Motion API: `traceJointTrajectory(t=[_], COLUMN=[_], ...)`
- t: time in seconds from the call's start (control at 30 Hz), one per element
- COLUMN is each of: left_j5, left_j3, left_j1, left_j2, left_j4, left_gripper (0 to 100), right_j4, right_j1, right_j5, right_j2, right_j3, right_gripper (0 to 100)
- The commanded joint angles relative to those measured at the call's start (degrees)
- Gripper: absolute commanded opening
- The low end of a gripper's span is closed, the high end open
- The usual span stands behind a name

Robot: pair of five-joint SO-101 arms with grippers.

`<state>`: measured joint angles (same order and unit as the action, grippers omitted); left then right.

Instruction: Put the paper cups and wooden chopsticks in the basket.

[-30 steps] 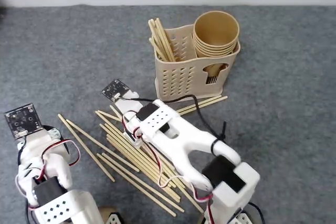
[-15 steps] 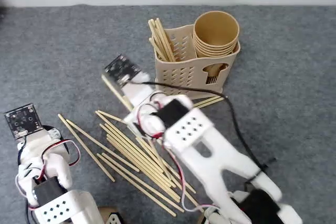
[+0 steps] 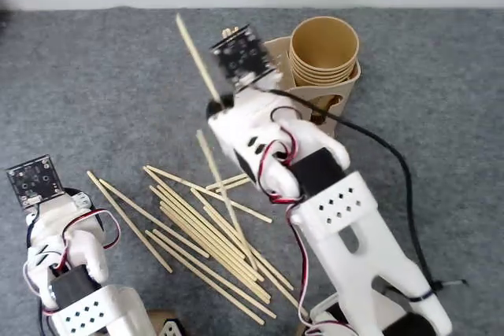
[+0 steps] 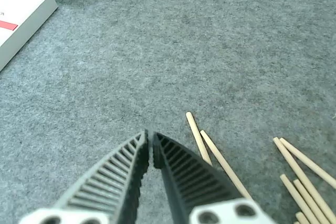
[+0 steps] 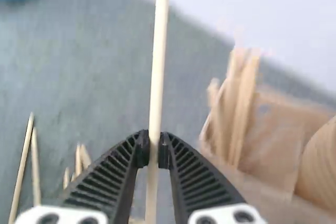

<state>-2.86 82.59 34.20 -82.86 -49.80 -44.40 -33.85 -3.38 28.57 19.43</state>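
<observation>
Holding one chopstick (image 5: 159,51) pinched in right gripper (image 5: 152,148), raised beside basket (image 5: 273,124). We judge task partway: paper cups (image 3: 324,49) stacked inside, some standing chopsticks (image 5: 236,93) inside, many loose chopsticks (image 3: 197,234) left on table (image 3: 94,76). Left gripper (image 4: 149,141) pressed together, empty.

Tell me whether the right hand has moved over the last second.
Yes. The right hand, shut on a chopstick, has swung from over the loose chopsticks to beside the basket, judging by the high view.
</observation>
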Motion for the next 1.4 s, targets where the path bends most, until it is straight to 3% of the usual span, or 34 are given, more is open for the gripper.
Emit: traceJointTrajectory(t=[0.0,0.33,0.6,0.73,0.93,1.0,1.13,1.27,1.37], left_j5=[-0.2,-0.2,-0.2,-0.2,-0.2,-0.2,-0.2,-0.2,-0.2], left_j3=[-2.2,-2.2,-2.2,-2.2,-2.2,-2.2,-2.2,-2.2,-2.2], left_j1=[-0.4,-0.4,-0.4,-0.4,-0.4,-0.4,-0.4,-0.4,-0.4], left_j2=[-0.7,-0.7,-0.7,-0.7,-0.7,-0.7,-0.7,-0.7,-0.7], left_j4=[1.5,1.5,1.5,1.5,1.5,1.5,1.5,1.5,1.5], left_gripper=[1,1,1,1,1,1,1,1,1], right_j4=[9.5,30.6,55.1,61.6,62.3,61.4,55.6,47.3,34.9], right_j1=[2.5,8.8,12.0,13.5,14.7,14.5,13.4,11.7,9.2], right_j5=[0.4,0.6,0.1,0.1,0.1,0.1,0.3,0.4,0.4], right_j2=[3.5,1.6,-4.9,-8.1,-10.1,-9.8,-8.0,-2.3,2.2], right_j3=[-3.3,-0.8,11.9,16.9,20.0,20.0,19.0,17.8,15.2], right_gripper=[0.8,0.8,0.8,0.8,1.9,6.8,18.8,19.0,19.0])
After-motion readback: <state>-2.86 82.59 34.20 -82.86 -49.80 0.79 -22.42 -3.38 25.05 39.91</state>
